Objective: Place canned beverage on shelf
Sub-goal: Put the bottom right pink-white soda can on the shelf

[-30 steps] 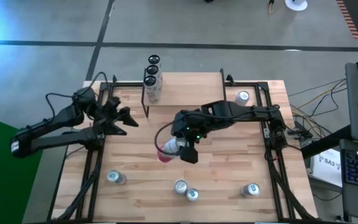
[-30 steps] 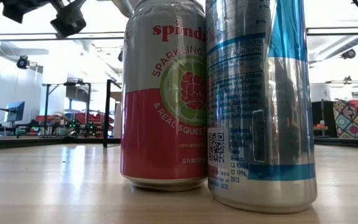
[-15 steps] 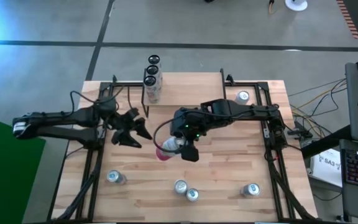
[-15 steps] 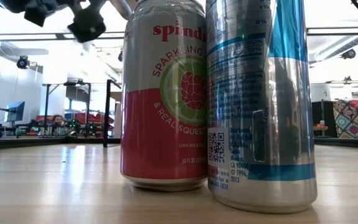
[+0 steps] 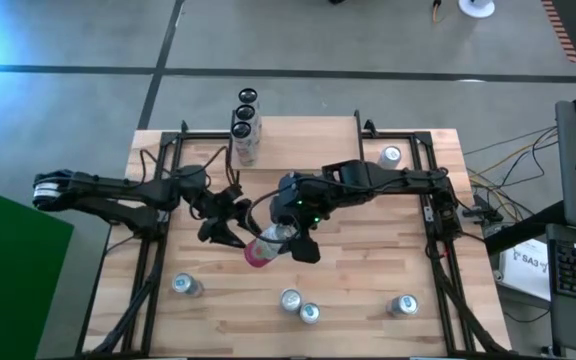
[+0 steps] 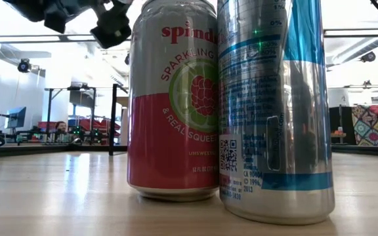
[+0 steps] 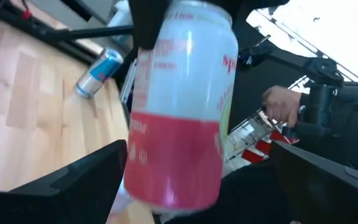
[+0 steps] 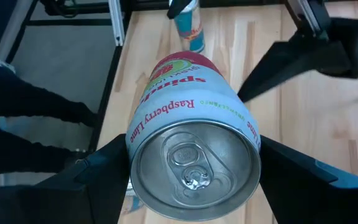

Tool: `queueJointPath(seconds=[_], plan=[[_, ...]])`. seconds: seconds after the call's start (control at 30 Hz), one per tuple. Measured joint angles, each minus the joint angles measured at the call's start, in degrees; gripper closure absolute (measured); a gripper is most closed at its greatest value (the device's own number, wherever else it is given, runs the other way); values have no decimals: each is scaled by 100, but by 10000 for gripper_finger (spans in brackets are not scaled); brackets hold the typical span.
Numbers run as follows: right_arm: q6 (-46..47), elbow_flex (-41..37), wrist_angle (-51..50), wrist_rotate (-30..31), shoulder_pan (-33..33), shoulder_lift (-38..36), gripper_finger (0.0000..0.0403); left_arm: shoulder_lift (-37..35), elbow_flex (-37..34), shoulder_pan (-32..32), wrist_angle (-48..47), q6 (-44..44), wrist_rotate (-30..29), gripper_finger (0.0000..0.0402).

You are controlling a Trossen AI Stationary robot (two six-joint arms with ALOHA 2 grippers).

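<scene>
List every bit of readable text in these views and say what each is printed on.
"spind", "SPARKLING", "& REAL SQUEE": cut off, on the pink can in the low view.
"Raspberry Lime", "UNSWEETENED": on the held can in the right gripper.
"2013", "CA 90", "0%", "1%": on the blue-and-silver can; most of its other small print is unreadable.
Laptop sticker at the high view's right edge: too small.
</scene>
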Motion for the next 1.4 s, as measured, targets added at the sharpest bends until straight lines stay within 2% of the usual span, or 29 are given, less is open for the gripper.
queueJointPath(seconds=[0.33, 0.6, 0.8, 0.97, 1.17, 1.4], plan=[[-48, -2, 390, -168, -11, 12, 110, 1001, 925, -405, -3, 460, 215, 25], [0, -2, 379, -182, -9, 12, 110, 1369, 1657, -433, -1027, 1066, 373, 79], [3, -2, 394, -163, 7, 12, 110, 1352, 1725, -433, -1214, 1112, 376, 108], [101, -2, 439, -150, 4, 12, 108, 1306, 1725, -435, -1242, 1074, 388, 106], [741, -2, 391, -55, 4, 12, 76, 1291, 1724, -435, -1388, 1206, 295, 106], [1379, -2, -157, 771, 13, -228, 60, 1154, 1719, -427, -1706, 1655, -410, 110]])
